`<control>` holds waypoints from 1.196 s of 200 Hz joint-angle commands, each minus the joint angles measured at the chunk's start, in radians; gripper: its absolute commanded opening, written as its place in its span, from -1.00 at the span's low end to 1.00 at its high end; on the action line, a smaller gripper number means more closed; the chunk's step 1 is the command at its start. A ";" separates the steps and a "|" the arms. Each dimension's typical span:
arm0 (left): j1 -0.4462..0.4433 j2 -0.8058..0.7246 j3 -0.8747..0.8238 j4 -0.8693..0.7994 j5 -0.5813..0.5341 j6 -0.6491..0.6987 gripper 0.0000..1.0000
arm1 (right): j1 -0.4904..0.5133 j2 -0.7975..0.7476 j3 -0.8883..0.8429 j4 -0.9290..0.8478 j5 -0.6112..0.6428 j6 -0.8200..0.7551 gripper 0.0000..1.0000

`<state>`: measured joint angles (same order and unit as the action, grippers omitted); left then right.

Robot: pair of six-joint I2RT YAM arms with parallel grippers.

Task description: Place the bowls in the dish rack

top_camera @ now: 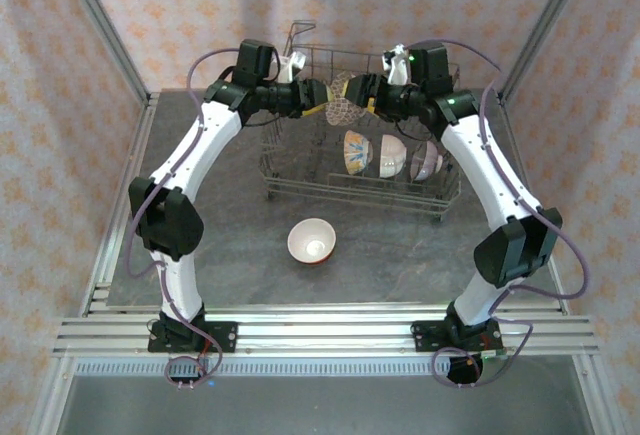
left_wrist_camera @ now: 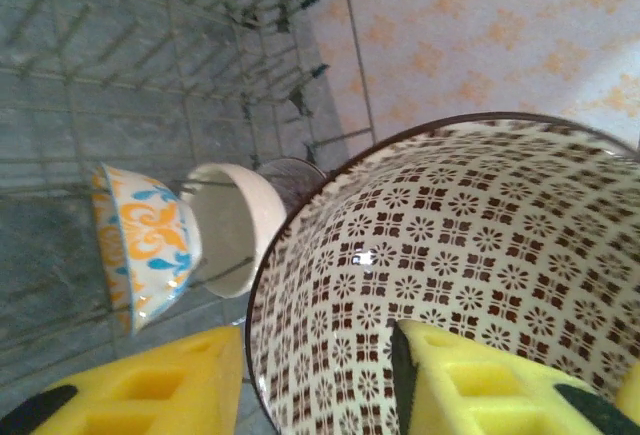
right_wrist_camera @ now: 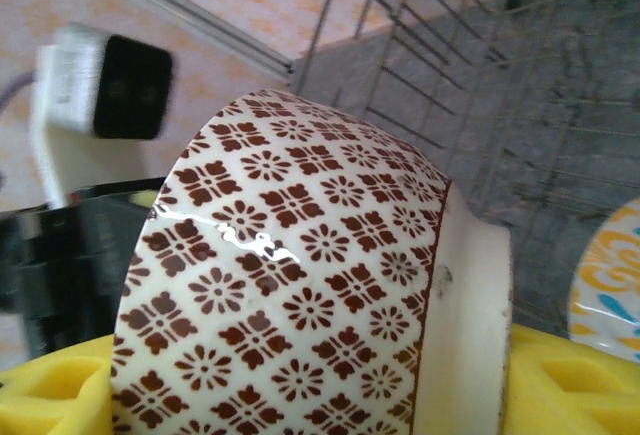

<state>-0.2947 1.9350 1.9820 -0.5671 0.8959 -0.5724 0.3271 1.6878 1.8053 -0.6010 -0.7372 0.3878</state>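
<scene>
**Brown-patterned bowl (top_camera: 343, 102), held over the dish rack (top_camera: 285, 170)**

Location: in the air above the rear half of the rack, between the two claws. It is tipped on its side, with its mouth toward the left arm and its foot toward the right arm.

Right gripper (top_camera: 364, 95): closed on the brown-patterned bowl. In the right wrist view its yellow fingers (right_wrist_camera: 570, 385) bracket the bowl end to end. One is at the rim side and the other is against the plain cream foot (the contact itself runs off the bottom edge of that view).

Left gripper (top_camera: 324, 107): jaws parted to a middling width, straddling the bowl's rim. In the left wrist view one yellow finger (left_wrist_camera: 480, 385) sits inside the bowl, over the patterned lining. The other sits outside, just beside the dark rim. The gap between them is far wider than the bowl wall, so the wall is not pinched.

Stock in the rack: three bowls stand on edge among the tines along the front row. From left to right in the top view they are:
- floral bowl (top_camera: 354, 152) (orange and blue)
- white bowl (top_camera: 390, 155), just beside the floral bowl
- mauve bowl (top_camera: 427, 160)

Stock on the table (top_camera: 220, 245): one cream-lined bowl (top_camera: 311, 241), upright with its mouth up. It sits in front of the rack, apart from it, between the two arms.
</scene>
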 commanded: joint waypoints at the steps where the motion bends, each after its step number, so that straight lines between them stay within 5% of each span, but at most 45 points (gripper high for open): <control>1: 0.001 -0.036 0.042 -0.073 -0.126 0.106 -0.06 | 0.022 0.023 0.102 -0.075 0.119 -0.057 -0.06; 84: 0.011 -0.232 0.018 -0.229 -0.638 0.315 0.02 | 0.151 0.340 0.599 -0.472 0.498 -0.177 -0.07; 165: 0.111 -0.222 -0.128 -0.281 -0.556 0.385 -0.01 | 0.244 0.499 0.749 -0.562 0.715 -0.187 -0.07; 239: 0.113 -0.153 -0.161 -0.323 -0.449 0.470 -0.20 | 0.303 0.573 0.755 -0.531 0.849 -0.157 -0.06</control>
<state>-0.1814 1.7744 1.8355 -0.8608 0.3977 -0.1493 0.6189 2.2456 2.5141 -1.1625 0.0181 0.2165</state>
